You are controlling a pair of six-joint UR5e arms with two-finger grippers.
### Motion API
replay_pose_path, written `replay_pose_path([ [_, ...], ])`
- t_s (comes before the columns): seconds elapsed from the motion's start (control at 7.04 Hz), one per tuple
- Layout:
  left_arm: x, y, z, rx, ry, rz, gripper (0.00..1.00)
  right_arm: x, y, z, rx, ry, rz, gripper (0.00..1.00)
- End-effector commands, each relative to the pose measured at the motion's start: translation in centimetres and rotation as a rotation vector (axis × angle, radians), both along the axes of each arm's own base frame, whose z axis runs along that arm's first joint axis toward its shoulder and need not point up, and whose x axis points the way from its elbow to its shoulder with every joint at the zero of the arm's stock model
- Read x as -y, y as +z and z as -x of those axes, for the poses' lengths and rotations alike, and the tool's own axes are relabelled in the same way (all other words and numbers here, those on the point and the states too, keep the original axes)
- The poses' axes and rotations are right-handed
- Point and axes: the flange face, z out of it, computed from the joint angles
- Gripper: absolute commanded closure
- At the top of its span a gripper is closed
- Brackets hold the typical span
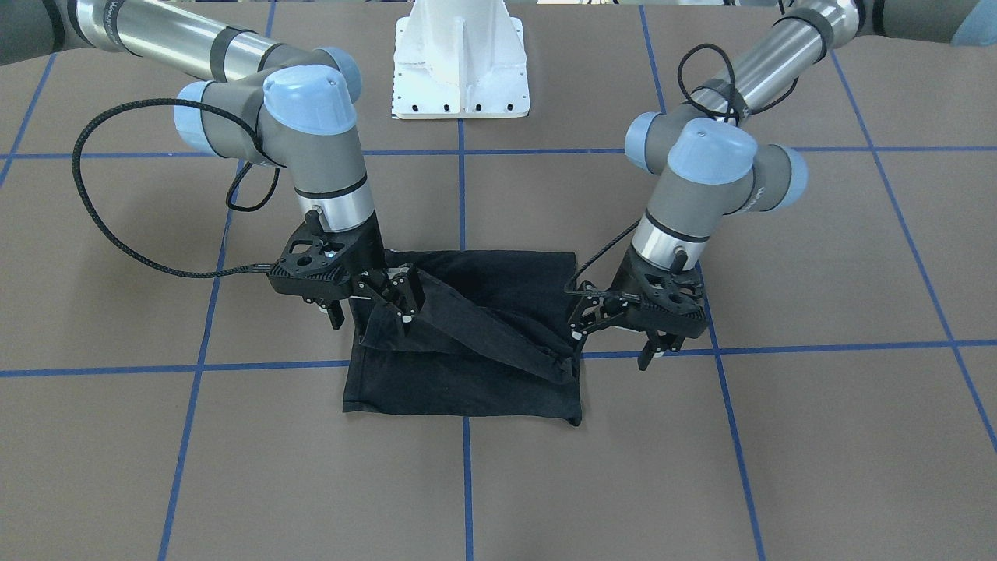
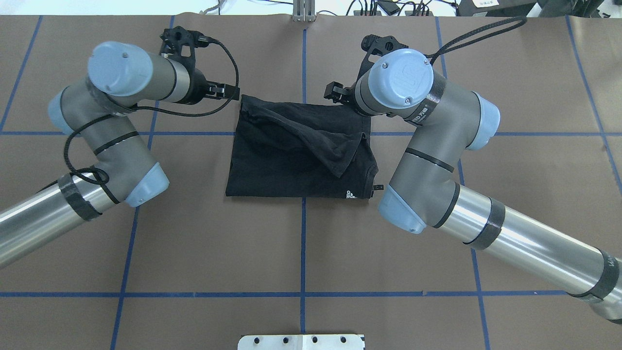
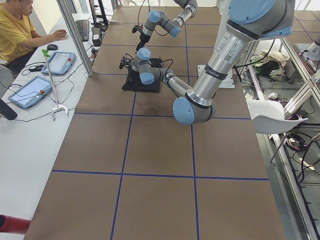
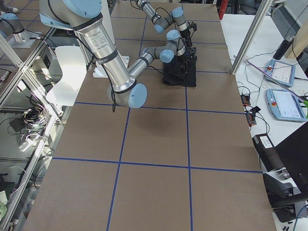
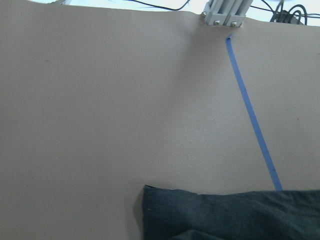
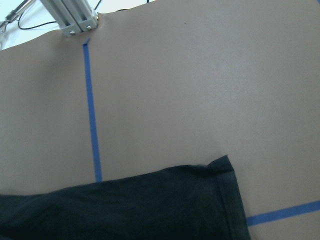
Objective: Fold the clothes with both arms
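Observation:
The black T-shirt (image 1: 467, 389) lies folded into a rectangle at the table's middle, plain side up, with a small white logo (image 2: 351, 194) at one corner. It also shows in the overhead view (image 2: 282, 170). A top layer lies in a diagonal ridge across the shirt. My left gripper (image 1: 578, 336) is open above the table, near the shirt's far corner (image 2: 232, 92). My right gripper (image 1: 401, 302) is open too, near the other far corner, well above the table. Both wrist views show only the shirt's flat edge (image 5: 225, 215) (image 6: 150, 205), no fingers.
The white pedestal base (image 1: 461, 70) stands behind the shirt on the robot's side. Blue tape lines (image 2: 303, 253) cross the brown table cover. An operator (image 3: 15, 30) sits at a side desk with tablets (image 3: 30, 90), off the table.

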Motion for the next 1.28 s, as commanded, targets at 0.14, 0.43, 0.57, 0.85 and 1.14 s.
replay_pose_path([
  [0.14, -1.0, 1.8, 3.9, 0.039, 0.053, -0.078, 0.0, -6.9, -3.4, 5.3, -0.056, -0.029, -0.063, 0.11],
  [0.43, -1.1, 1.9, 4.0, 0.039, 0.053, -0.077, 0.0, -9.5, -2.3, 9.6, -0.204, -0.092, -0.172, 0.15],
  [0.57, -1.1, 1.9, 4.0, 0.038, 0.052, -0.076, 0.0, -10.3, -2.8, 11.8, -0.298, -0.125, -0.261, 0.15],
  [0.85, -1.1, 1.9, 4.0, 0.036, 0.05, -0.072, 0.0, -8.7, -3.0, 15.0, -0.437, -0.162, -0.352, 0.14],
  [1.14, -1.1, 2.0, 4.0, 0.034, 0.049, -0.07, 0.0, -8.1, -2.0, 15.3, -0.532, -0.184, -0.419, 0.16],
])
